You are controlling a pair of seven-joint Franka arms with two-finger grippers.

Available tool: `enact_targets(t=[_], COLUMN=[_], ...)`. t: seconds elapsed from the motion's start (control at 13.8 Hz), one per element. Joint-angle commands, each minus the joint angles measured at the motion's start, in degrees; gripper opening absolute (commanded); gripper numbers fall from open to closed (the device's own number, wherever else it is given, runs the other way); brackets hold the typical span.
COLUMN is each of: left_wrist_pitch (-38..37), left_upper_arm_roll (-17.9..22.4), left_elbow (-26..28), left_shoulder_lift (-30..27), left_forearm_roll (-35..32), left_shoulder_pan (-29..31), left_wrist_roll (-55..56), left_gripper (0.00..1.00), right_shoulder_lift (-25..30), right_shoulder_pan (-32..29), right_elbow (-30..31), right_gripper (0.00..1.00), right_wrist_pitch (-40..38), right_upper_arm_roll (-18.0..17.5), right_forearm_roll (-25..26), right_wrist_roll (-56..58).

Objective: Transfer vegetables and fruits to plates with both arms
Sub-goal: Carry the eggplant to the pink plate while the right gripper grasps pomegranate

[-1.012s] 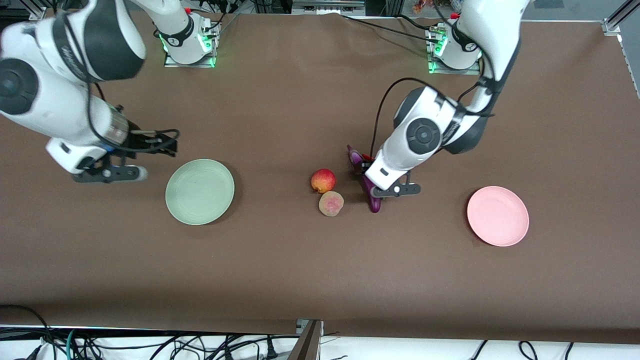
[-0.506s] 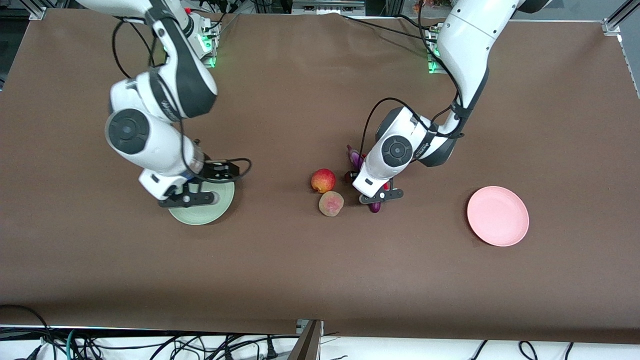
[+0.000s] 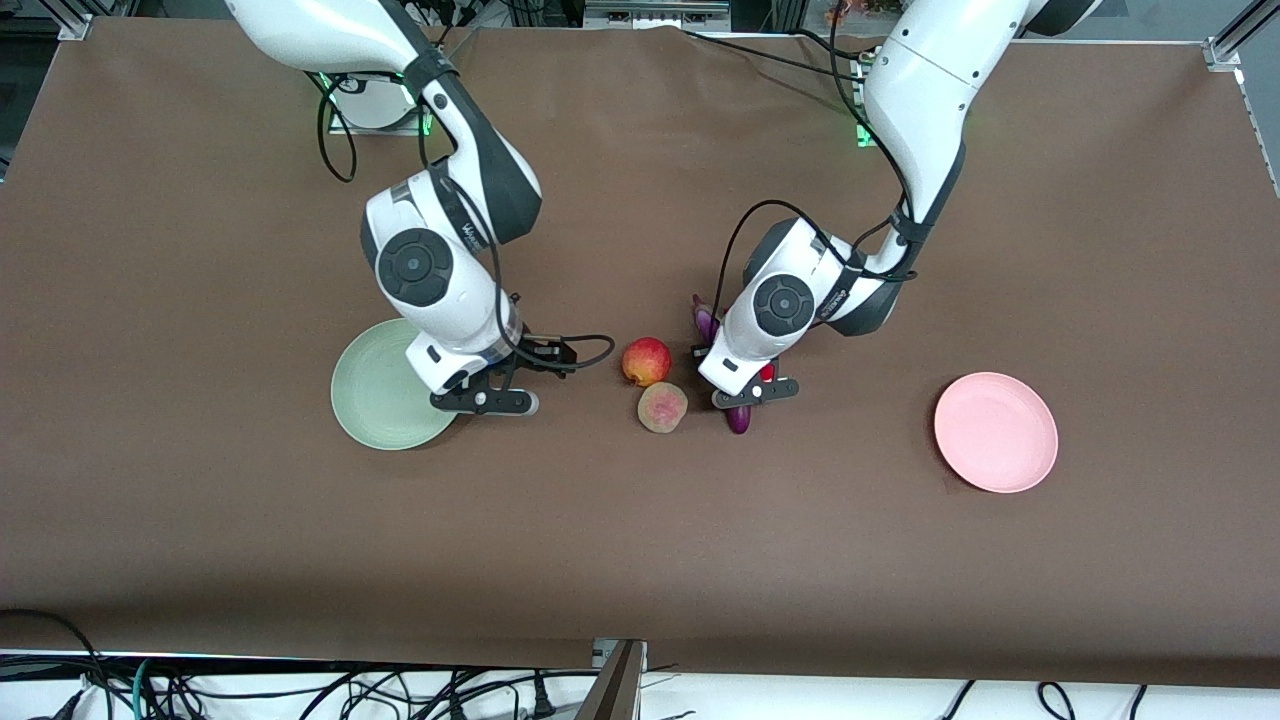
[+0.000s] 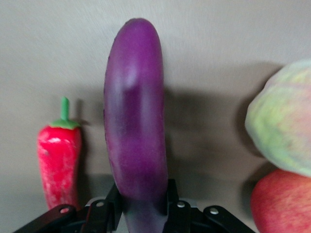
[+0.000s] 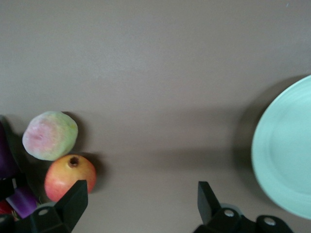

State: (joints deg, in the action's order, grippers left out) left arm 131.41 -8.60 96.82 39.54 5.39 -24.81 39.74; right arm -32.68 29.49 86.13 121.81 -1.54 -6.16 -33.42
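My left gripper (image 3: 755, 392) is low at the table, shut on the purple eggplant (image 3: 738, 420). In the left wrist view the eggplant (image 4: 136, 126) runs out between the fingers (image 4: 170, 196), with the red chili (image 4: 58, 160) lying beside it. The chili (image 3: 767, 372) barely shows under that hand. The apple (image 3: 646, 360) and the peach (image 3: 662, 407) touch each other beside the eggplant. My right gripper (image 3: 485, 400) is open and empty, well above the table between the green plate (image 3: 375, 400) and the fruits. In the right wrist view (image 5: 141, 196) the apple (image 5: 68, 177) and the peach (image 5: 50, 135) show.
The pink plate (image 3: 995, 431) sits bare toward the left arm's end of the table. The green plate's rim (image 5: 286, 150) is close beside my right gripper. The brown table cover (image 3: 640, 560) is bare nearer the front camera.
My right arm has swung from its end of the table, over the green plate, toward the fruits. My left gripper has come down around the eggplant, which shifted slightly.
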Motion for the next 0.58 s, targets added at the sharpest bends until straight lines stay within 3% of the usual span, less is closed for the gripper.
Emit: enact_targets(t=[0.0,0.29,0.51], left_wrist_pitch=[-8.2,-18.8,-23.5], left_upper_arm_roll=[0.4,0.6,1.7], left_elbow=[-1.2,-0.8,-1.0], left_shoulder_lift=[-6.2,-12.0,-12.9], left_forearm_roll=[-1.4,-1.9,-9.0], left_shoulder_pan=[2.6,10.8,17.4], left_wrist_roll=[0.3,-14.0,-25.9], left_gripper=[0.16,0.22,0.23], right_shoulder_lift=[-2.6,-6.7,-10.6], right_shoulder_pan=[3.3,7.3,10.1], right_elbow=[-1.2,-1.2,-1.8], right_gripper=[1.00,1.00,1.00], right_wrist_pitch=[2.9,9.4,17.1], right_upper_arm_roll=[0.2,0.2,0.2], right_forearm_roll=[-1.0,-1.0,-1.0], right_wrist_roll=[-4.8,-15.3,-20.7])
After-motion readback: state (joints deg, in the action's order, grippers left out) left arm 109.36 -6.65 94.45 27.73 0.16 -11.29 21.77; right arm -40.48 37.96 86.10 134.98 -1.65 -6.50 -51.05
